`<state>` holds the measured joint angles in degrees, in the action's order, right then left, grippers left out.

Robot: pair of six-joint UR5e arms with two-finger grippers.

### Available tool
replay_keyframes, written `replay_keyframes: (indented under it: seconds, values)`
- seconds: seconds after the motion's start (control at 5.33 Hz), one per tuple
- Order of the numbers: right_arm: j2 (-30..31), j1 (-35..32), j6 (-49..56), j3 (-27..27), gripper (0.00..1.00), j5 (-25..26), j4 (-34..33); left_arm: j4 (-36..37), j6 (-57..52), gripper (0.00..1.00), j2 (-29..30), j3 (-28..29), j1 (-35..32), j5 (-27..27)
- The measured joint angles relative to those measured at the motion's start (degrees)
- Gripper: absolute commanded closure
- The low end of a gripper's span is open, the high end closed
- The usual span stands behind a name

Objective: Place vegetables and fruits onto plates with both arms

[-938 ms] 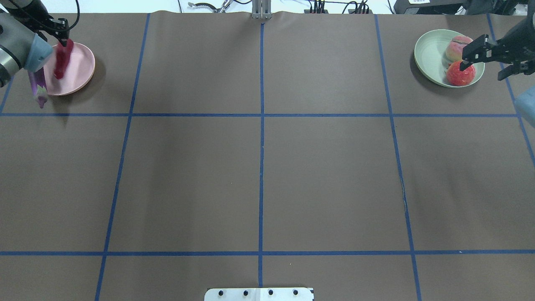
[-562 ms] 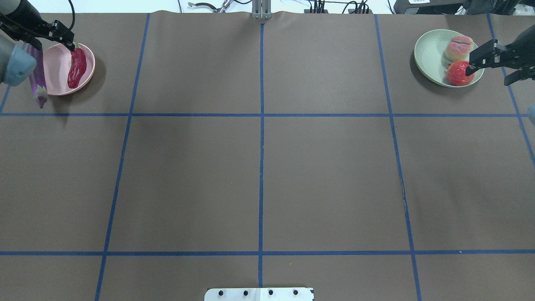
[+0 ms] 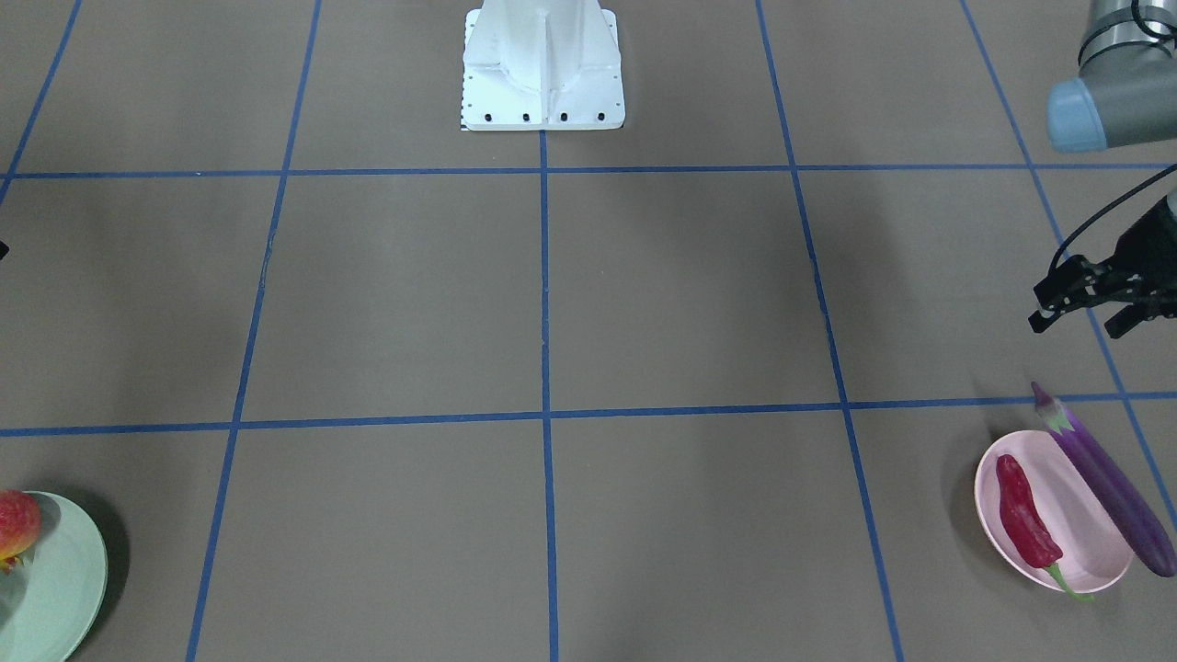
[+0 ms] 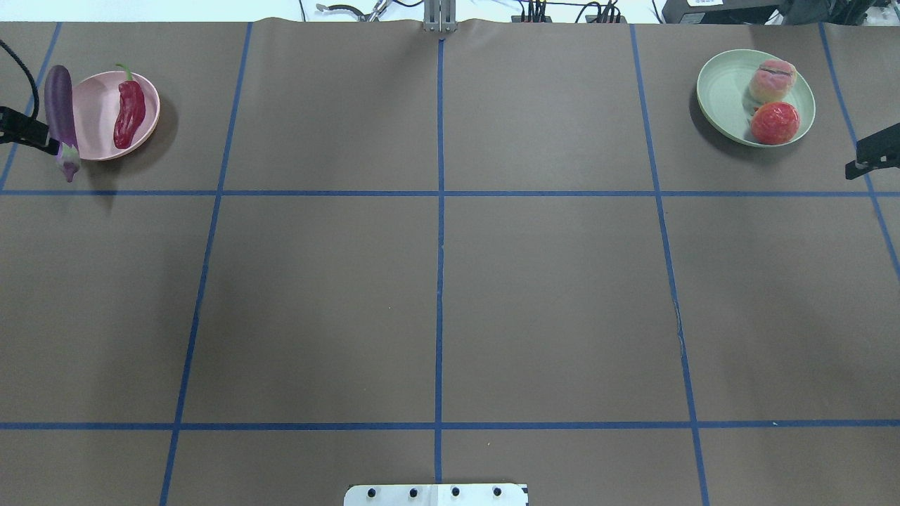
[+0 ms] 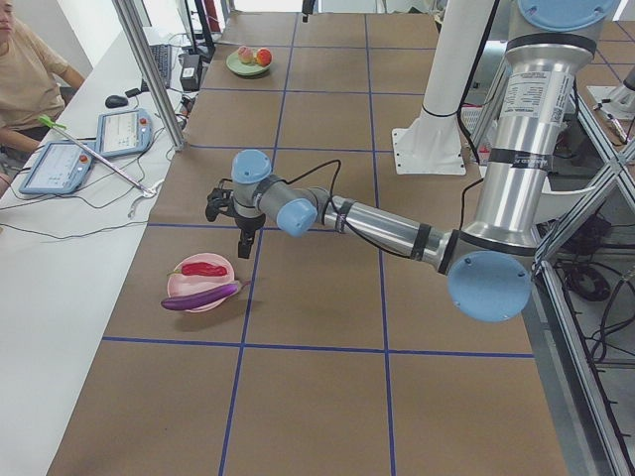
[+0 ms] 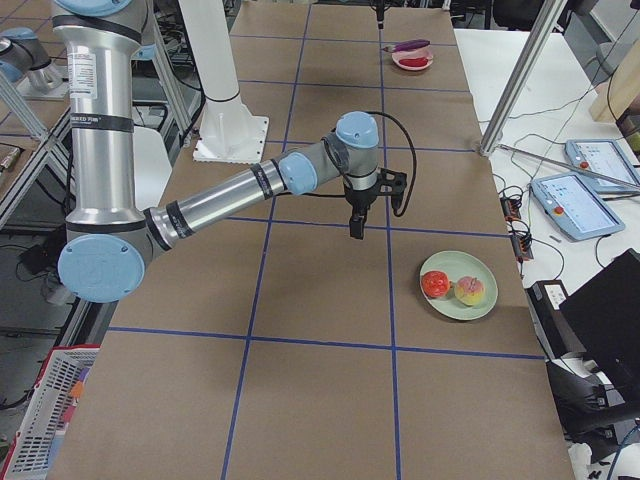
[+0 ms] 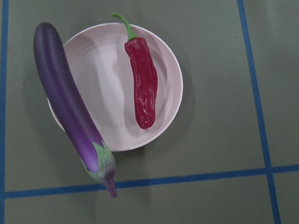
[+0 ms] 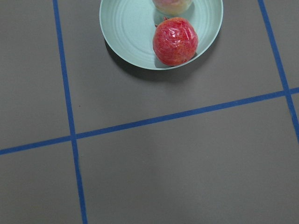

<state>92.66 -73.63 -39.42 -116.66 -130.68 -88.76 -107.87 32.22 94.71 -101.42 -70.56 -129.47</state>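
Left claw (image 3: 1076, 326) hangs open at the far left edge of the overhead frame. From the front I see its two fingers spread with nothing between them. Just right of it the purple eggplant (image 4: 60, 105) lies along the left rim of the pink plate (image 4: 98, 137), its cap end sticking out past the rim over the brown counter (image 4: 436, 281). The red chili pepper (image 4: 129, 116) rests inside that plate, green stem toward the top of the frame.

At the upper right sits the mint green plate (image 4: 724, 91), with the peach (image 4: 772, 81) above and the red bumpy fruit (image 4: 775, 123) touching it below. My right claw (image 4: 872, 156) pokes in at the right edge, apart from that plate. Only one finger shows, so I cannot tell how it is set.
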Motion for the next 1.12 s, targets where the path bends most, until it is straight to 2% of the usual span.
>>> replay_keyframes:
  seconds: [0.38,0.56,0.75,1.12]
  values:
    - [4.62,-5.74,13.5,1.27,0.0,-3.31,-0.38,3.81,-1.61,0.0,-9.55,-10.81,-0.58,0.18]
    - [6.14,-8.42,22.16,2.02,0.0,-4.1,-1.3,4.46,-7.76,0.0,-14.06,-13.25,-1.68,0.34]
    - [6.65,-10.3,29.46,2.41,0.0,-4.33,-3.34,7.35,-15.24,0.0,-16.98,-13.97,-3.5,0.18]
    - [9.25,-11.86,34.59,0.18,0.0,-4.39,-6.38,17.98,-19.68,0.0,-16.69,-14.24,-5.89,-1.46]
